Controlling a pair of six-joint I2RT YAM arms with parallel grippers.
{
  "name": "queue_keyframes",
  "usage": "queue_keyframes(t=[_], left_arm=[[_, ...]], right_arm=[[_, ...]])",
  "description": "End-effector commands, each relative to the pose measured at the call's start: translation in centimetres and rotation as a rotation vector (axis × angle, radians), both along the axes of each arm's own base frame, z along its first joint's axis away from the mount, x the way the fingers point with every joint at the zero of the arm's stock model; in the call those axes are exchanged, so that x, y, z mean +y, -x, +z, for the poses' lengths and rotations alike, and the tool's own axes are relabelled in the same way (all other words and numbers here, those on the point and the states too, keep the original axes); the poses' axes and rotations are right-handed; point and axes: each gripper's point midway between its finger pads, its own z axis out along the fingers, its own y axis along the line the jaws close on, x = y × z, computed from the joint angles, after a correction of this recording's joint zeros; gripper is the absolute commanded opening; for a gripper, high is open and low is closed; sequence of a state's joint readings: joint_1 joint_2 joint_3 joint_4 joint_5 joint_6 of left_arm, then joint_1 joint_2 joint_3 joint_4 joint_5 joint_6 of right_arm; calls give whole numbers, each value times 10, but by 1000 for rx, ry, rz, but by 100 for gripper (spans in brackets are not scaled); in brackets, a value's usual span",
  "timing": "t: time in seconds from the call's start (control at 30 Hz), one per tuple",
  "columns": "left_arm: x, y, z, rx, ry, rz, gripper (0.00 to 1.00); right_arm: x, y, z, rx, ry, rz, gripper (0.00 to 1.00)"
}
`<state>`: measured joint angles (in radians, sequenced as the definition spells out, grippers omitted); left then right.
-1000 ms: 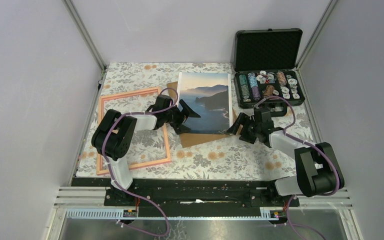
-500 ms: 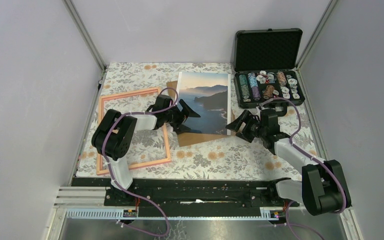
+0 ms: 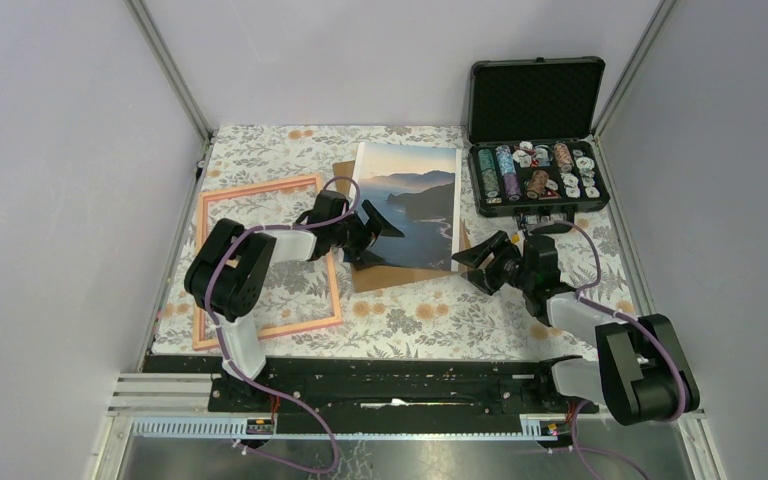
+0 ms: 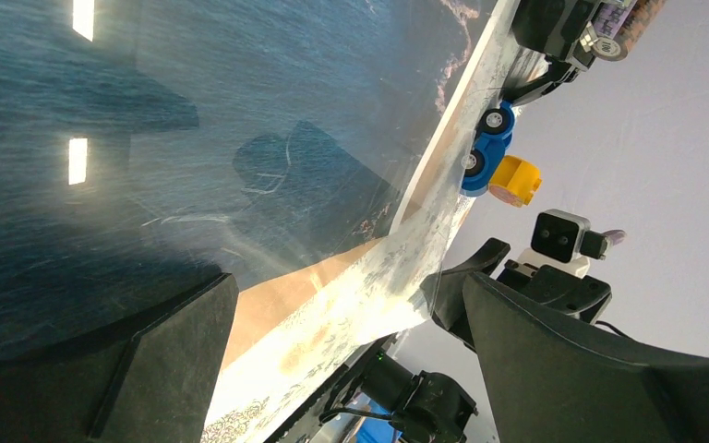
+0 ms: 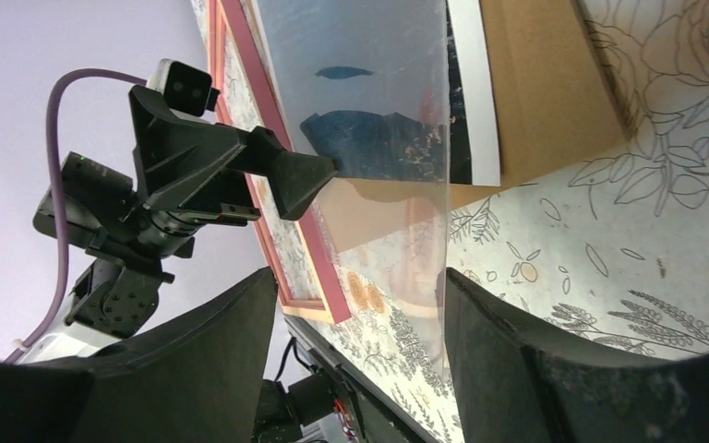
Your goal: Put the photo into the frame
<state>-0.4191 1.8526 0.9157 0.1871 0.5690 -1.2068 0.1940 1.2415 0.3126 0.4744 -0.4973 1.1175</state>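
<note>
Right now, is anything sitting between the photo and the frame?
No loose object shows there. Only the left arm crosses the gap, passing over the right rail of the frame, with the left gripper open at the near left corner of the photo. The photo rests on a brown board.

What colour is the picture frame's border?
Pink-salmon; the frame shows best in the top view.

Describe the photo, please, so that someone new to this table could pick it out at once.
On the floral tablecloth, look mid-table between the pink frame on the left and the open black case of chips on the right. The photo lies there on a plain brown board: a glossy print of blue sea, dark cliffs and pale orange sky.
</note>
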Motion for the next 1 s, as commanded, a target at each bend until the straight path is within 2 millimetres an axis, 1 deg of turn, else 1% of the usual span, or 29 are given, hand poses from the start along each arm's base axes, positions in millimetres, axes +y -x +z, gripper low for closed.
queue_keyframes(t=[0.0, 0.1, 0.17, 0.27, 0.37, 0.53, 0.57, 0.6, 0.67, 0.73, 0.8, 0.87, 0.97], left_arm=[[2, 7, -16, 33, -35, -4, 99], [-1, 7, -14, 25, -30, -13, 99], [-3, 6, -11, 10, -28, -21, 99], [-7, 3, -1, -34, -24, -38, 99], [-10, 0, 12, -84, -25, -53, 99], [-17, -3, 28, -145, -17, -84, 99], [-19, -4, 35, -170, -14, -95, 99], [-21, -6, 42, -195, -10, -107, 99], [-23, -10, 57, -250, -23, -126, 99], [-21, -16, 72, -316, -54, -134, 99], [-18, -22, 86, -373, -90, -132, 99], [-15, -26, 99, -425, -110, -127, 99], [-11, -27, 100, -422, -133, -122, 99]], right_arm=[[8, -8, 22, -81, -70, 18, 70], [7, -10, 22, -98, -61, 22, 66], [7, -13, 23, -119, -45, 30, 60], [6, -16, 22, -146, -10, 42, 53], [5, -20, 17, -162, 30, 54, 45], [8, -26, 14, -176, 13, 65, 36], [9, -28, 14, -180, 9, 68, 30], [10, -30, 15, -188, 5, 68, 22], [10, -31, 17, -200, 8, 70, 10], [10, -31, 20, -222, 28, 88, 4], [7, -30, 22, -233, 94, 112, 0], [-1, -28, 23, -240, 183, 127, 0], [-21, -24, 21, -248, 344, 119, 0]])
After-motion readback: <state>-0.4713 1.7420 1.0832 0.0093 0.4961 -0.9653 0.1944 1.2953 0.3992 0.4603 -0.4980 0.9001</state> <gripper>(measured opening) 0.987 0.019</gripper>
